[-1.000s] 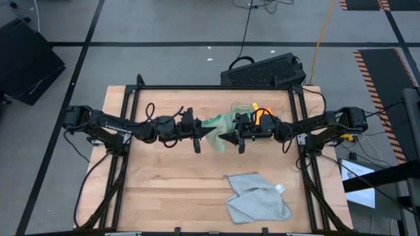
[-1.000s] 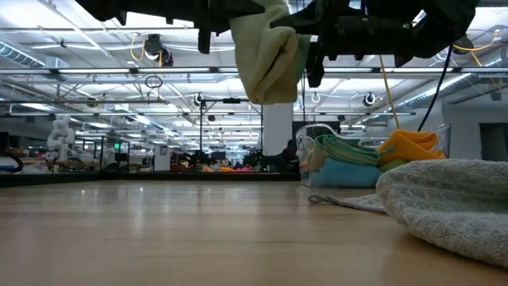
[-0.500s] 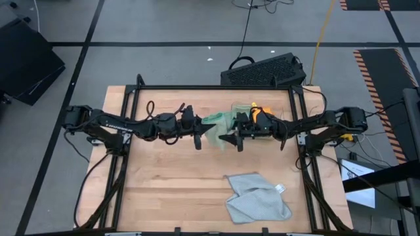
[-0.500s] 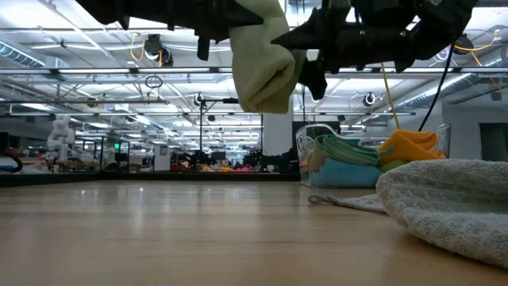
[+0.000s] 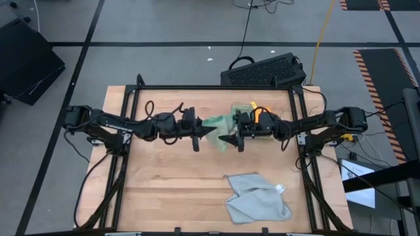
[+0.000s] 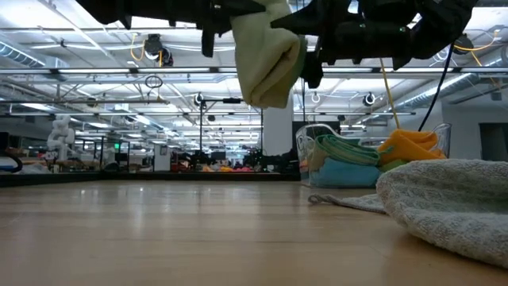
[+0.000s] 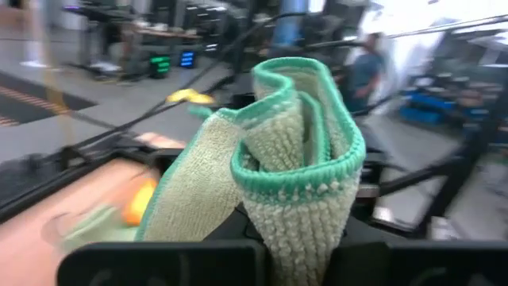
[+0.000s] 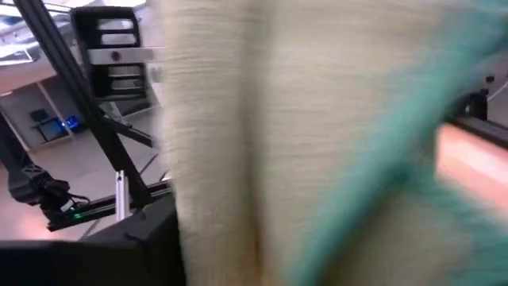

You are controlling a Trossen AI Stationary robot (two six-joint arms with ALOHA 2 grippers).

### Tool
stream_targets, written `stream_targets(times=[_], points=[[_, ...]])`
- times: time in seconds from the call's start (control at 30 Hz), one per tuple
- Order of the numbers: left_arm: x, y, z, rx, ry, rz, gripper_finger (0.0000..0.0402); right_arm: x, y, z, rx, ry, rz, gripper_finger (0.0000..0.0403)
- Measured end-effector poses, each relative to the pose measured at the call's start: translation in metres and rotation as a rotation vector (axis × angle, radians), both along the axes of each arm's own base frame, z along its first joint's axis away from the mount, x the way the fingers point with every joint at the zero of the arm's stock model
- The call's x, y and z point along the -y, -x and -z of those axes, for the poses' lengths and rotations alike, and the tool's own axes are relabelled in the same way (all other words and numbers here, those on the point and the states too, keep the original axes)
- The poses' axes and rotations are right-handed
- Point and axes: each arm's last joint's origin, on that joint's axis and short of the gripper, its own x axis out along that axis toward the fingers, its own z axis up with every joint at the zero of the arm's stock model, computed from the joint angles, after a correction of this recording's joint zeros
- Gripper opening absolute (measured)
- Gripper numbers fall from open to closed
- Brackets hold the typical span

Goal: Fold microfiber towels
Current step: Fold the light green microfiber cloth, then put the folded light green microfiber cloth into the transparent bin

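Hanging long-axis-down above table, sage towel (image 6: 268,54) pinched in left gripper (image 5: 199,131) jaws; right gripper (image 5: 231,139) jaws wide.

You're in a large industrial hall: exposed ceiling trusses (image 6: 95,75) with strip lights, rows of workstations (image 6: 119,151) behind, hazard-striped floor tape (image 5: 374,72).

Both arms extend horizontally toward the table centre, raised well above the surface, wrists level and facing each other. The left gripper (image 5: 197,136) is clamped on the pale sage green towel (image 5: 216,126). The right gripper (image 5: 234,139) stands just beside it, fingers spread wide
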Motion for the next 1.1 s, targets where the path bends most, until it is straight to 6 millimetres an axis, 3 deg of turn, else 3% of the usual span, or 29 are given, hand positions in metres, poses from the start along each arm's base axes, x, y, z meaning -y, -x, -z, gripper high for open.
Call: stream_targets(times=[0.2, 0.4, 0.43, 0.67, 0.97, 1.1], points=[[0.005, 0.0, -0.003, 0.03, -0.006, 0.087, 0.0024, -0.001, -0.002, -0.005, 0.017, 0.056, -0.033, 0.0216], [0.001, 0.0, -0.002, 0.022, -0.004, 0.085, 0.0024, -0.004, -0.002, -0.006, 0.032, 0.065, -0.134, 0.0037], [0.0, 0.0, -0.002, 0.021, -0.004, 0.073, 0.0024, -0.004, -0.002, -0.006, 0.032, 0.066, -0.151, 0.0022], [-0.008, 0.0, 0.0, -0.01, -0.073, -0.005, 0.0043, -0.004, 0.001, -0.008, -0.01, -0.032, -0.135, 0.0014], [-0.014, 0.001, 0.005, -0.072, -0.078, -0.131, 0.0234, 0.003, 0.033, -0.022, -0.186, -0.084, 0.016, 0.0013], [-0.016, 0.002, 0.01, -0.119, -0.088, -0.152, 0.0289, 0.01, 0.052, -0.03, -0.241, -0.132, 0.104, 0.0013]])
